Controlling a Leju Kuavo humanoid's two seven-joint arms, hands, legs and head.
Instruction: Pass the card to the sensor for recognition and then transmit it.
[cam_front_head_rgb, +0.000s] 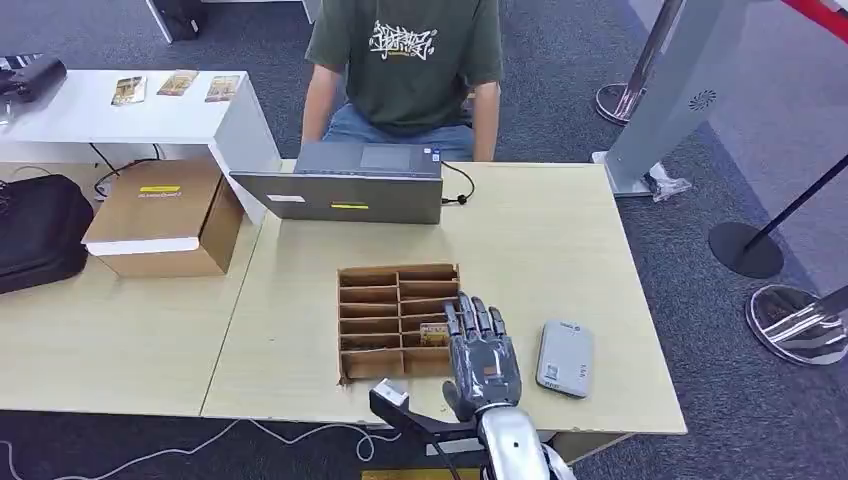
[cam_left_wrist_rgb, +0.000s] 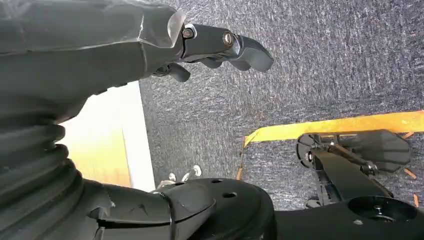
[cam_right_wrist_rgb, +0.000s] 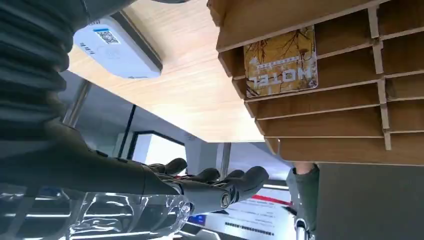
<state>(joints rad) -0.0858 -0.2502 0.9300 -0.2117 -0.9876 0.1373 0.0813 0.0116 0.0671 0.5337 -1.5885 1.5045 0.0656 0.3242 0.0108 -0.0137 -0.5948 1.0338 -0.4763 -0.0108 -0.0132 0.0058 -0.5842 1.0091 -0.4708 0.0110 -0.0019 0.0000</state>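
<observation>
At the far left of the head view, a black bag (cam_front_head_rgb: 40, 232) is seen lying on the tabletop (cam_front_head_rgb: 130, 330), and just beside it a closed cardboard box (cam_front_head_rgb: 165, 217) is placed. Behind them, three small cards (cam_front_head_rgb: 178, 86) are laid in a row on a white side table (cam_front_head_rgb: 120, 120).

The left hand (cam_left_wrist_rgb: 220, 47) is seen in the left wrist view, hanging above the grey carpet (cam_left_wrist_rgb: 325, 65) with its fingers open and nothing between them.

Further right, a grey laptop (cam_front_head_rgb: 350, 185) is set at the far edge of the tabletop, and a person in a dark green T-shirt (cam_front_head_rgb: 405, 60) is seated behind it. In front of the laptop, a brown cardboard organizer (cam_front_head_rgb: 385, 320) with many small compartments is placed flat. The card (cam_front_head_rgb: 433, 334), printed in yellow-brown with the word HOTEL, is standing in one compartment of the right column, near the front of the organizer.

The right hand (cam_front_head_rgb: 483, 350) is held above the right front corner of the organizer, very near the card. Its fingers are stretched forward and slightly apart, and nothing is gripped in it. Whether the fingertips touch the card cannot be told.

To the right of this hand, the grey sensor (cam_front_head_rgb: 565, 358), with a blue mark on it, is lying flat on the tabletop, apart from the organizer.
</observation>
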